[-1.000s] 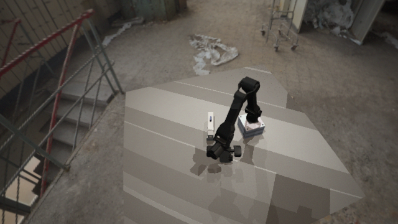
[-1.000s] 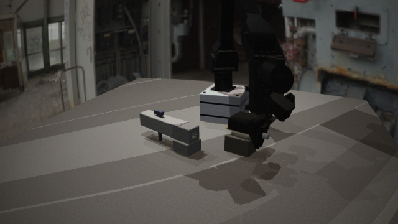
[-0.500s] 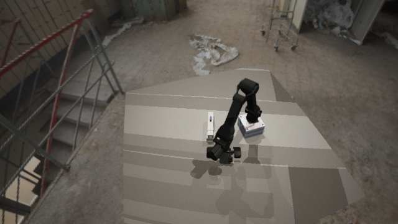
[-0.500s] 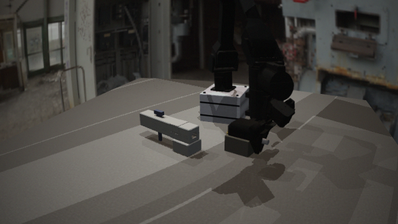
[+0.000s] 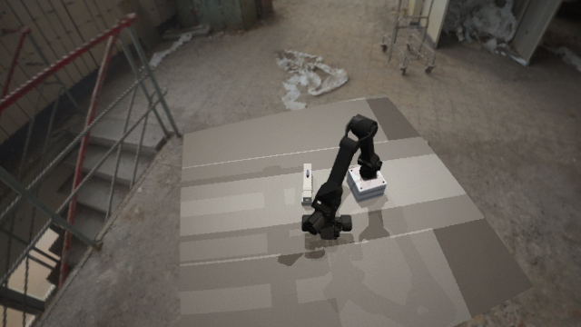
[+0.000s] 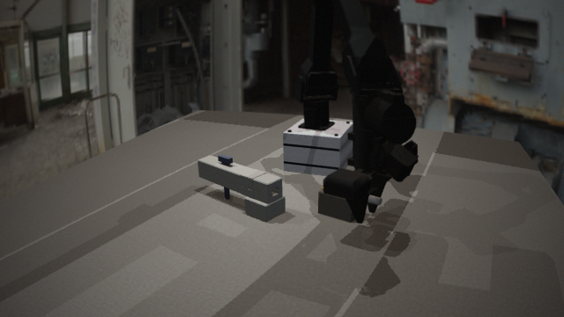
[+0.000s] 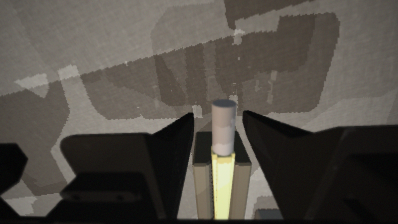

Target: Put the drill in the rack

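Note:
The drill, with a yellow body (image 7: 223, 185) (image 6: 374, 200) and a grey tip (image 7: 223, 127), lies lengthwise between the two walls of the brown rack (image 7: 201, 187) (image 6: 337, 208), its tip sticking out past the rack's end. My gripper (image 7: 217, 116) (image 6: 367, 214) is open, with one finger on each side of the drill and a gap to both. It is low over the rack. The long pale housing (image 5: 307, 185) (image 6: 233, 176) stands to the left in the top and exterior views. The blue key (image 5: 308, 173) (image 6: 225, 159) sits on its top, with a pin showing underneath. The housing's end opening looks empty.
A grey block (image 6: 265, 210) supports the housing's near end. The white base box (image 5: 367, 186) (image 6: 312, 151) carries the arm behind the rack. The housing stands close beside the arm, left of the rack in the exterior view.

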Available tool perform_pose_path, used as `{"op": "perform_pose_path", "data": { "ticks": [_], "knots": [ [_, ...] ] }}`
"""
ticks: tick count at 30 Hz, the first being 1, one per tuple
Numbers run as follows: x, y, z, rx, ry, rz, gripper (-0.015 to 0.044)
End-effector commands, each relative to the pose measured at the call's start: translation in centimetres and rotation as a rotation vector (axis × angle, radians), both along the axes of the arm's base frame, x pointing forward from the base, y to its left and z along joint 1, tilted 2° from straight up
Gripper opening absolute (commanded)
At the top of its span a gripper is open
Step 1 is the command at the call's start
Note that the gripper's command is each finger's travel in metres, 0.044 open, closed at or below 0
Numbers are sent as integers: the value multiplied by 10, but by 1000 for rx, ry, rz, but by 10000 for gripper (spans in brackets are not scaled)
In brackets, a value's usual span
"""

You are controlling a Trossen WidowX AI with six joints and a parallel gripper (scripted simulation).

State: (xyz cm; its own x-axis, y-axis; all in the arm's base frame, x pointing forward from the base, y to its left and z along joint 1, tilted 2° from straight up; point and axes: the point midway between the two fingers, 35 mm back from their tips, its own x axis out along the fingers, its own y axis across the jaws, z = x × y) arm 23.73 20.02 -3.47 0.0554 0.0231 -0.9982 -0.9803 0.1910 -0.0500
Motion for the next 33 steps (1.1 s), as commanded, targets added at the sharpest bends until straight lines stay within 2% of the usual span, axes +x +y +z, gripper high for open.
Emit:
{"op": "perform_pose_path", "data": {
  "ticks": [1,7,22,25,33],
  "knots": [
    [0,0,0,-2,2,0,289],
    [0,0,3,-3,2,0,440],
    [-4,-1,76,-12,4,-4,440],
    [-5,1,72,-7,6,8,440],
    [-21,96,114,208,-114,346,440]
  ]
}}
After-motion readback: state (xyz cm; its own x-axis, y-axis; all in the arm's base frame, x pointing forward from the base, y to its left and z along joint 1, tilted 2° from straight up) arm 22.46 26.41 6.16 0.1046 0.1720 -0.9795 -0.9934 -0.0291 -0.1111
